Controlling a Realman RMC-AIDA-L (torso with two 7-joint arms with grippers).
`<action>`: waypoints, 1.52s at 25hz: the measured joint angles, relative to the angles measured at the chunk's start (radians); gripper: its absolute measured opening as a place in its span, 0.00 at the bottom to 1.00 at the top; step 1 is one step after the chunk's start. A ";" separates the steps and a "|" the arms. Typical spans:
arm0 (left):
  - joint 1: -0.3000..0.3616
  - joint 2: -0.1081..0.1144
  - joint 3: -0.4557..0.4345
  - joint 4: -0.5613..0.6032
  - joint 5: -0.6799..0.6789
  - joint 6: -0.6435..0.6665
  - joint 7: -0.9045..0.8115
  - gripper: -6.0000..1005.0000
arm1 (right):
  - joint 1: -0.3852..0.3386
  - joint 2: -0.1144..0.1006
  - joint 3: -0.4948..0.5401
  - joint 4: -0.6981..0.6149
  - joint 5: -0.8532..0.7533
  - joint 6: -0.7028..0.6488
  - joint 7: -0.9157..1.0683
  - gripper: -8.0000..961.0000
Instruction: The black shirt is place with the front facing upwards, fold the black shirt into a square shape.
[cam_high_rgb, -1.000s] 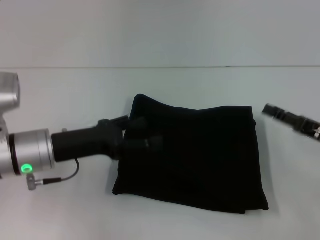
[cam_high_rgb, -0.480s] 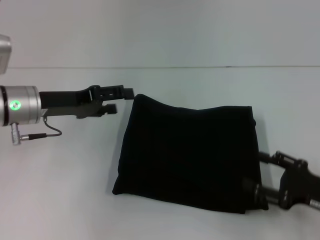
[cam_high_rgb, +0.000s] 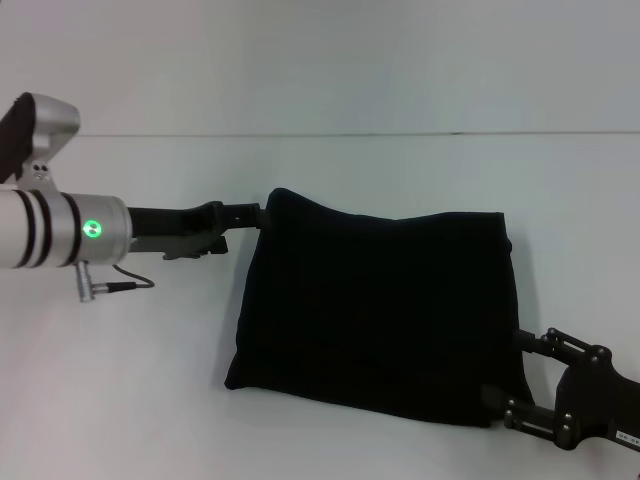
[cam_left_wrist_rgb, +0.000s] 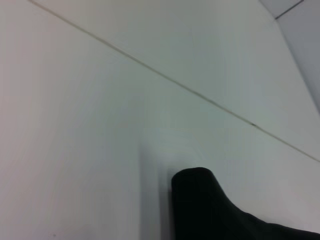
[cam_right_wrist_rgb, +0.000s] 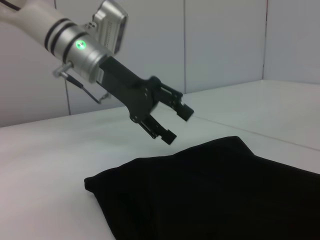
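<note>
Black shirt (cam_high_rgb: 380, 310) folded near-square on worktop (cam_high_rgb: 120, 380); left gripper (cam_right_wrist_rgb: 170, 122) fingers apart, empty, above far corner; right gripper (cam_high_rgb: 525, 385) fingers unclear. Next: probably tidying edges.

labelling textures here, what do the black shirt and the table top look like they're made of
The black shirt: soft matte cloth, judging by its rounded, puffy folded edges and no shine. The table: a hard, smooth, pale surface, faintly glossy, possibly laminate; the exact material cannot be told.

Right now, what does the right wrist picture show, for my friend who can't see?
A black shirt lies folded on a white table. The left gripper hangs open just above the shirt's far edge, not touching it, on a silver arm with a green light.
</note>
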 joint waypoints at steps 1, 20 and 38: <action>-0.001 -0.007 0.008 0.000 0.001 -0.019 0.003 0.91 | -0.001 0.000 0.000 0.000 0.000 -0.001 0.001 0.86; -0.027 -0.090 0.014 0.002 -0.005 -0.125 0.094 0.91 | -0.003 0.000 0.001 0.013 -0.001 -0.010 0.006 0.86; -0.032 -0.109 0.013 0.008 -0.005 -0.166 0.143 0.46 | -0.003 -0.001 0.000 0.014 -0.001 -0.017 0.007 0.86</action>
